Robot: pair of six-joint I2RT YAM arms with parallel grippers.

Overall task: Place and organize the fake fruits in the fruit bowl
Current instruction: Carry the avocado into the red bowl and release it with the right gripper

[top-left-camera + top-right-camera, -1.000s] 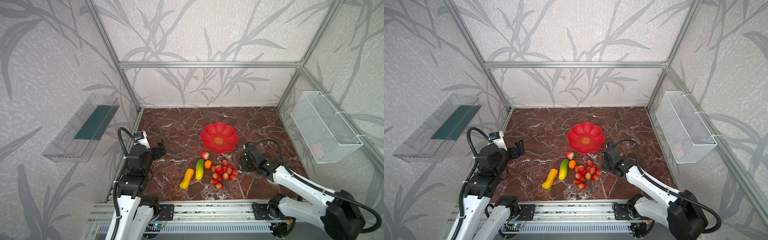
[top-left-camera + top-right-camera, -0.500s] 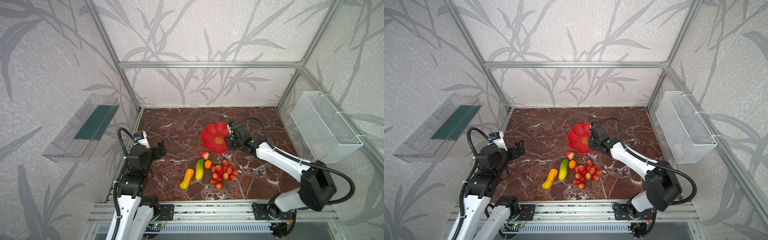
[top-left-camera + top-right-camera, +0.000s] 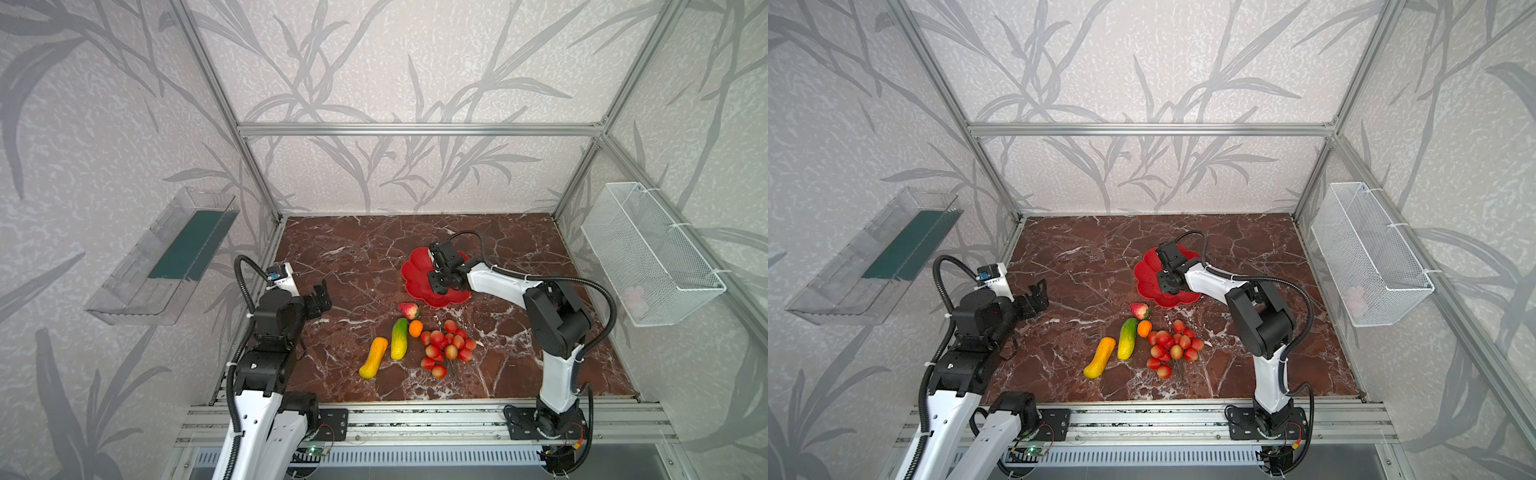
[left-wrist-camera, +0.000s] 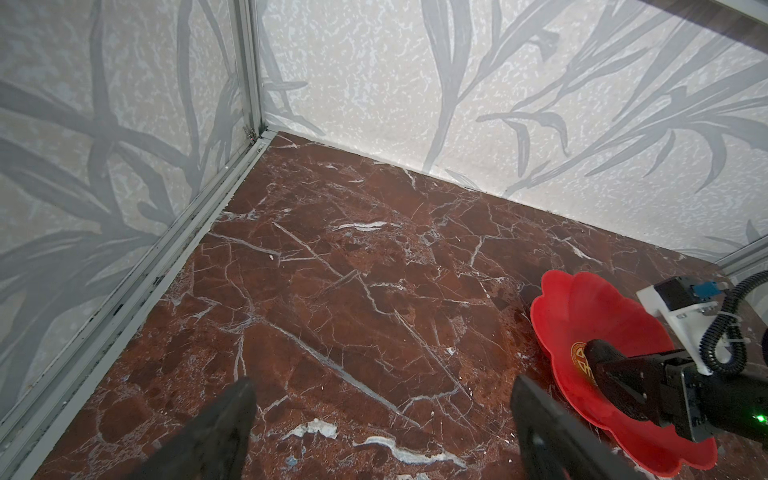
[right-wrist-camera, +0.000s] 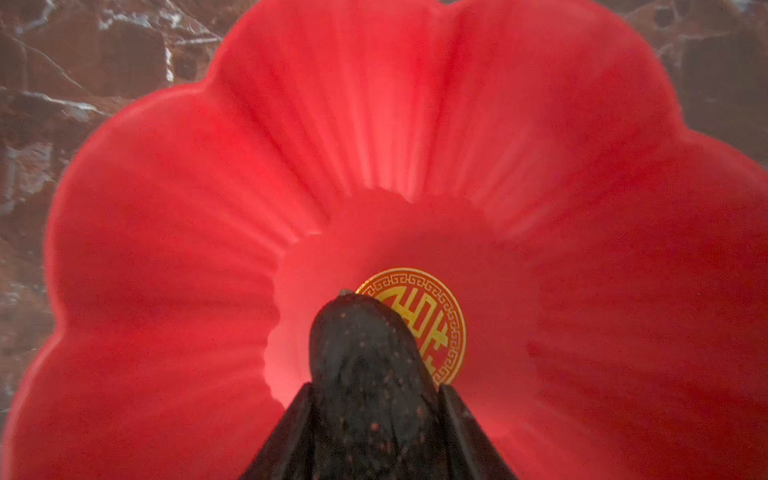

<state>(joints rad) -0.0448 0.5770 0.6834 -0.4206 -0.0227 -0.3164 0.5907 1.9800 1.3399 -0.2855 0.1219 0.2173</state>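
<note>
Red-brown marble forms the worktop (image 3: 353, 257), and the fruit bowl (image 3: 417, 272) sits on it right of the middle, towards the back wall, in both top views. The right gripper (image 3: 435, 286) hangs over the bowl's centre, its arm reaching in from the front right.

In the right wrist view its jaws are clamped on the dark bumpy oval (image 5: 361, 353), one jaw against each side. The oval's rounded tip covers the edge of the gold emblem (image 5: 436, 320) on the bowl's floor. Whether the tip touches the dish cannot be told.

The other fake fruits lie on the worktop in front of the bowl, apart from it:
- The red strawberry-like one (image 3: 409, 310) is nearest the bowl's front rim.
- The small orange ball (image 3: 415, 328) lies just in front of that, just beside the upper end of the green-yellow oblong (image 3: 400, 344).
- The yellow-orange curved one (image 3: 374, 357) lies just left of the oblong, roughly parallel to it and nearer the front edge.
- The cluster of red-pink balls (image 3: 444, 347) spreads out to the right of the orange ball.

The left gripper (image 3: 322, 297) hovers over the left side of the worktop, well apart from the fruits. Its jaws stand wide apart, with only bare marble between them in the left wrist view.

A clear plastic tray (image 3: 166, 257) hangs on the left wall and a white wire basket (image 3: 648, 253) on the right wall.
</note>
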